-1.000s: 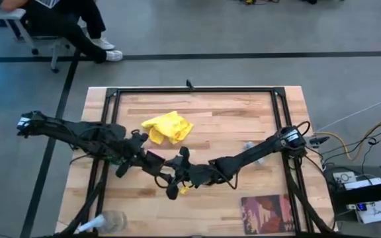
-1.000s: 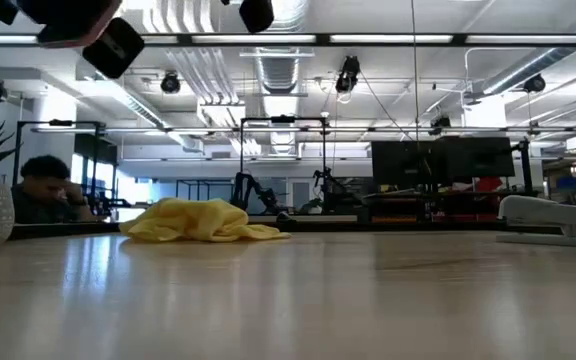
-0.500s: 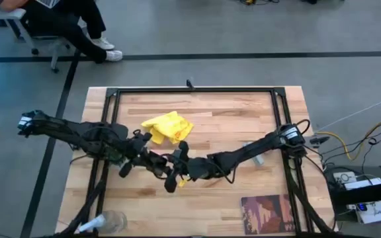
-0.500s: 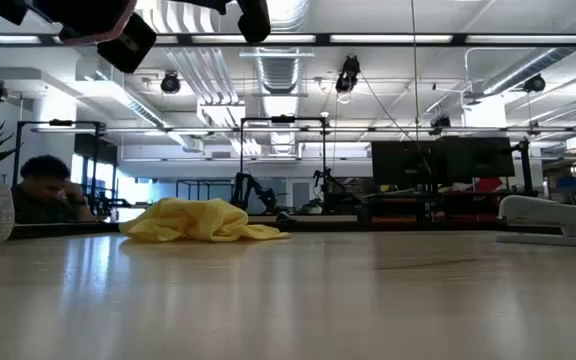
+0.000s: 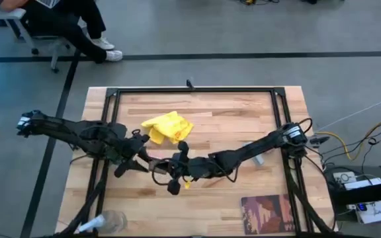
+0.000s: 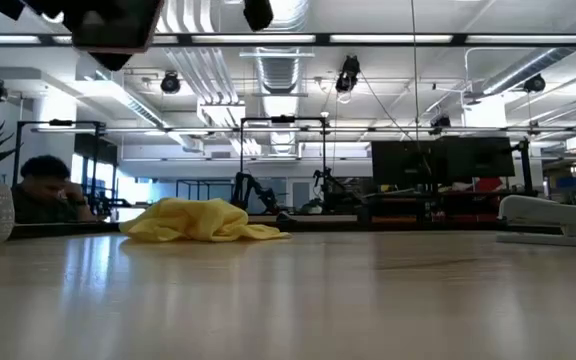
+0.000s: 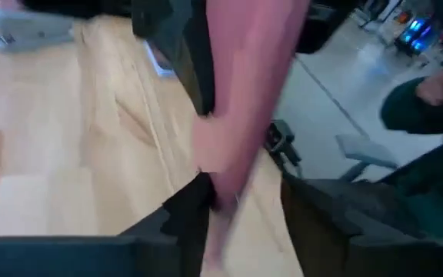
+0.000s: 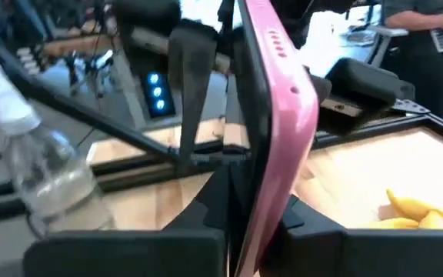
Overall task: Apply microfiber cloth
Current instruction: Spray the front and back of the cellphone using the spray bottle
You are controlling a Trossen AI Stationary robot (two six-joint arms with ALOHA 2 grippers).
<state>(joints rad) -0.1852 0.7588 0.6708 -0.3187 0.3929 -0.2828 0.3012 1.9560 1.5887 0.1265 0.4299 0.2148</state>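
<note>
Two dark arms meet over the middle of the wooden table (image 5: 230, 112), both raised above its surface. Between them is a thin, flat phone with a pink case (image 8: 271, 115), standing on its edge. In the right wrist view the right gripper (image 8: 248, 219) has its two dark fingers pressed on both sides of the pink case, so it holds this phone firmly. The case looks smooth and a little glossy, with small holes along its narrow side. In the left wrist view the same pink shape (image 7: 241, 100) runs between the fingers of the left gripper (image 7: 241, 204), but the picture is smeared there and I cannot tell if these fingers press on it or only stand around it. In the high view the left gripper (image 5: 152, 166) and the right gripper (image 5: 177, 173) are very near each other.

The microfiber cloth (image 5: 167, 127) lies crumpled on the table, toward the far side and behind both grippers, apart from them. It is bright yellow, soft, with many folds and an irregular outline. In the low view it makes a low, rounded heap (image 6: 198, 220) on the wood. The table top has pale boards with visible grain and a black metal frame on it.

One clear plastic bottle (image 8: 41, 165) with a white cap stands near the table's corner. A person (image 6: 48, 190) sits in the room behind the table.
</note>
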